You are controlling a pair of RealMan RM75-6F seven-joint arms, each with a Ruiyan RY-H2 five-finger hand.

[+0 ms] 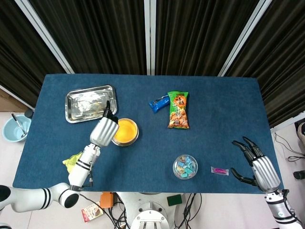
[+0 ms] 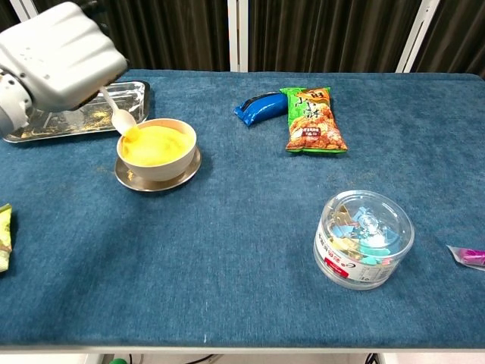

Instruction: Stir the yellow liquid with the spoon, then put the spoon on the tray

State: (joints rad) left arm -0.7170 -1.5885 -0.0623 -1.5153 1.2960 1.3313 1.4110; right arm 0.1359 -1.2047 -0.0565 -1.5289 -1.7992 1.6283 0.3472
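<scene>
A cream bowl [image 2: 165, 166] of yellow liquid [image 2: 161, 144] stands on a small metal saucer, left of the table's middle. My left hand [image 2: 59, 64] hovers above and left of the bowl and holds a white spoon [image 2: 119, 116] that slants steeply down. The spoon's tip touches the liquid at the bowl's left rim. In the head view the left hand [image 1: 105, 130] covers the bowl's [image 1: 137, 135] left edge and hides the spoon. The steel tray [image 1: 82, 103] lies behind and left of the bowl. My right hand [image 1: 258, 165] rests open at the front right corner, holding nothing.
A green snack bag [image 1: 178, 109] and a blue packet [image 1: 158, 102] lie in the middle at the back. A round clear box of clips [image 1: 185, 167] sits at the front, with a small pink item [image 1: 219, 170] to its right. A yellow-green wrapper [image 1: 71, 161] lies front left.
</scene>
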